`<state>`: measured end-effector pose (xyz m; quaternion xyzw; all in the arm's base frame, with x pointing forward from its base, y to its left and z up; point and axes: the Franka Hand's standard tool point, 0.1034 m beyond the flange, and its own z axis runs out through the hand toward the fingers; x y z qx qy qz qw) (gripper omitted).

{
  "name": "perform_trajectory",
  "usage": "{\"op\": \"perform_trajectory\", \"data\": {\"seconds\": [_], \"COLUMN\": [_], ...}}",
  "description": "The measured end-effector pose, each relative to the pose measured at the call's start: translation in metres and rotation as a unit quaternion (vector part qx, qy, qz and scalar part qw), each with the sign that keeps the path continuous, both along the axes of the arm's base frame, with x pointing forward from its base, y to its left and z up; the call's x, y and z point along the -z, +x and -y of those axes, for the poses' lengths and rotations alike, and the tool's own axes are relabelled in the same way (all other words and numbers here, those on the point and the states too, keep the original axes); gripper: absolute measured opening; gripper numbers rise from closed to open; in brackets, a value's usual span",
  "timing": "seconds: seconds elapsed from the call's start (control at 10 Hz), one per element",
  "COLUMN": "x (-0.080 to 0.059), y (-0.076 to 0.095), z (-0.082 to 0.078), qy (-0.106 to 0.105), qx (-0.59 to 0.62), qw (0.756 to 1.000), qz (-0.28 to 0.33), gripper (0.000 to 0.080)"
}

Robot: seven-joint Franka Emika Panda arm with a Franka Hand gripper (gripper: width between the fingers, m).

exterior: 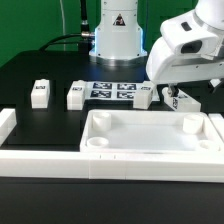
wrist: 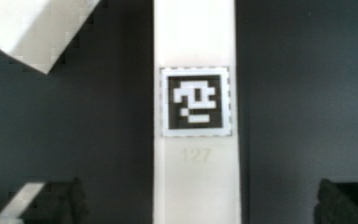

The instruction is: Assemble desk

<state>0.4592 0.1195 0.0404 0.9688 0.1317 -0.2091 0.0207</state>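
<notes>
tabletop [exterior: 150, 142]: long axis across exterior view, rim up | leg [wrist: 194, 50]: lengthwise between fingers [wrist: 43, 202], tag up | hand [wrist: 197, 203]: released

White desk parts: tabletop in front, four loose legs in a row behind it.

The tabletop [exterior: 150, 138] is a large white rectangular tray lying flat with its raised rim upward, its long side across the exterior view, and round sockets at its corners. Behind it, none touching it, lie four short white legs with black-and-white tags. The first leg [exterior: 40, 93] is farthest to the exterior view's left and stands alone. The second leg [exterior: 76, 96] is near it. The third leg [exterior: 145, 97] lies farther right, and the fourth leg [exterior: 185, 100], rightmost, is partly hidden. The wrist view shows one leg [wrist: 194, 112] close up, a long square post lying flat, tag on its upper face.
</notes>
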Motion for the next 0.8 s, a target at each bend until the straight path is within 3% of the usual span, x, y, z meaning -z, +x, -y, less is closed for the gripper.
{"op": "perform_trajectory", "data": {"seconds": [0.4, 0.8], "x": [0.004, 0.007], "y": [-0.012, -0.018], "z": [0.016, 0.015], "qy": [-0.034, -0.058], "qx": [0.008, 0.006], "qw": [0.992, 0.968], "qz": [-0.121, -0.245], "gripper": [0.0649, 0.0649]}}
